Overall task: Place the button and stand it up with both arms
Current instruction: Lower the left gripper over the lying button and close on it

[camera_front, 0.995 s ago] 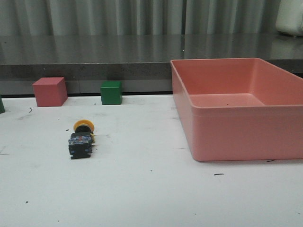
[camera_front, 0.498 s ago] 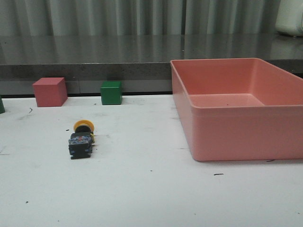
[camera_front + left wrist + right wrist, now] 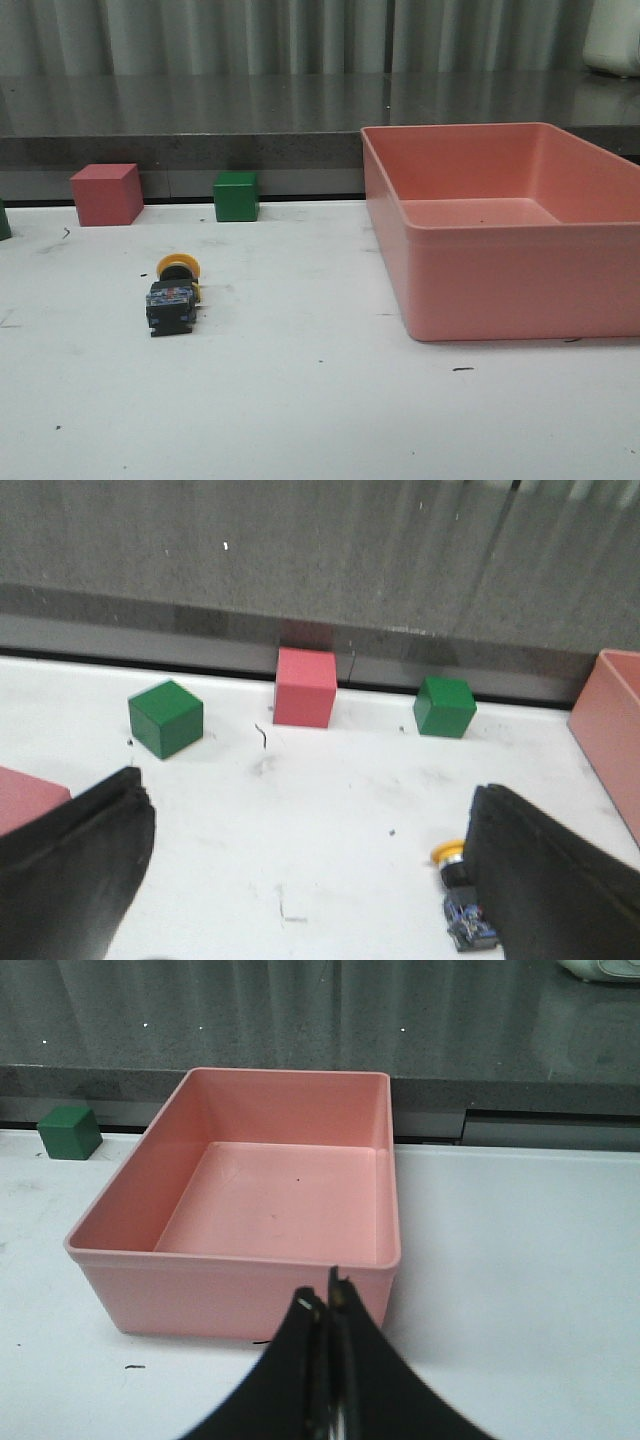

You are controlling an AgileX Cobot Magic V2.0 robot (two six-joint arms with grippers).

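Note:
The button [image 3: 173, 293] lies on its side on the white table, yellow cap pointing toward the back, black base with blue-grey contacts toward the front. In the left wrist view it [image 3: 462, 898] shows partly hidden behind one finger. My left gripper [image 3: 310, 865] is open and empty, its two dark fingers wide apart above the table, the button just beside the inner edge of one finger [image 3: 540, 880]. My right gripper [image 3: 325, 1305] is shut and empty, held in front of the pink tray. Neither arm shows in the front view.
A pink tray [image 3: 480, 290] stands at the right, also in the right wrist view [image 3: 230, 1290]. A red cube [image 3: 105, 194] and a green cube [image 3: 236, 196] sit at the back edge by the dark ledge. The left wrist view shows another green cube [image 3: 166, 718].

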